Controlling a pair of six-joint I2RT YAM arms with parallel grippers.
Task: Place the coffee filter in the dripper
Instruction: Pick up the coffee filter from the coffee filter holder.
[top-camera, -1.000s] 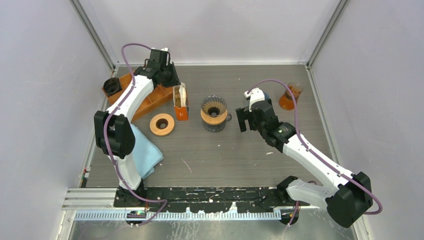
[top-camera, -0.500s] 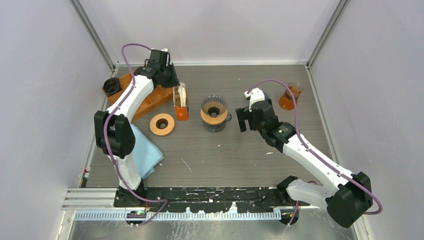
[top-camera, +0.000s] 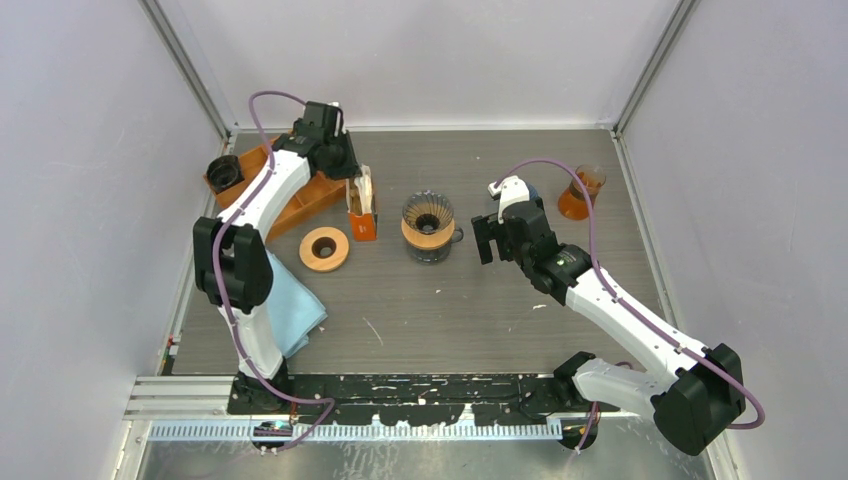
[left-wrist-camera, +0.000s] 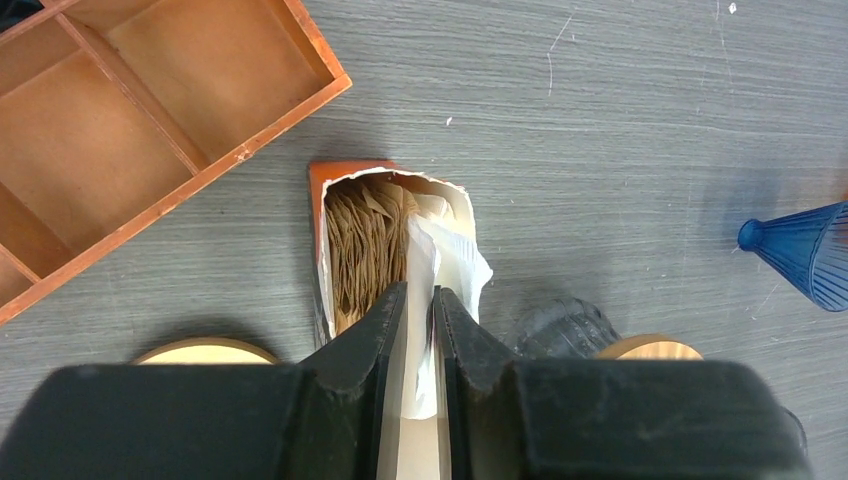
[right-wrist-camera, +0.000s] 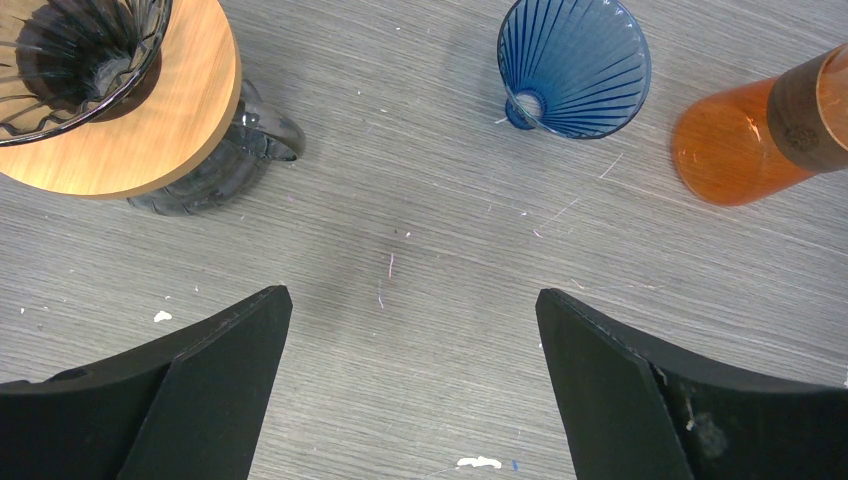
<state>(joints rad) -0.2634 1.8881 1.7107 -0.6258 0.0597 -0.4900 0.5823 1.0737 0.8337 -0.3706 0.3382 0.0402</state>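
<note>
An orange bag (left-wrist-camera: 318, 180) of brown coffee filters (left-wrist-camera: 362, 245) stands open on the table; it also shows in the top view (top-camera: 362, 212). My left gripper (left-wrist-camera: 420, 300) is closing on a white paper sheet (left-wrist-camera: 428, 255) at the bag's right side; I cannot tell whether it is a filter or the bag's lining. The dark glass dripper (top-camera: 428, 215) with a wooden collar sits on a glass server, right of the bag, and shows in the right wrist view (right-wrist-camera: 90, 60). My right gripper (right-wrist-camera: 415, 300) is open and empty, right of the dripper (top-camera: 487, 240).
A blue dripper (right-wrist-camera: 573, 65) and an orange carafe (right-wrist-camera: 760, 130) stand at the right back. A wooden ring (top-camera: 324, 248), a wooden tray (left-wrist-camera: 150, 130), a black cup (top-camera: 225, 172) and a blue cloth (top-camera: 295, 310) are on the left.
My left arm has shifted very slightly down over the bag. The right arm has not moved.
</note>
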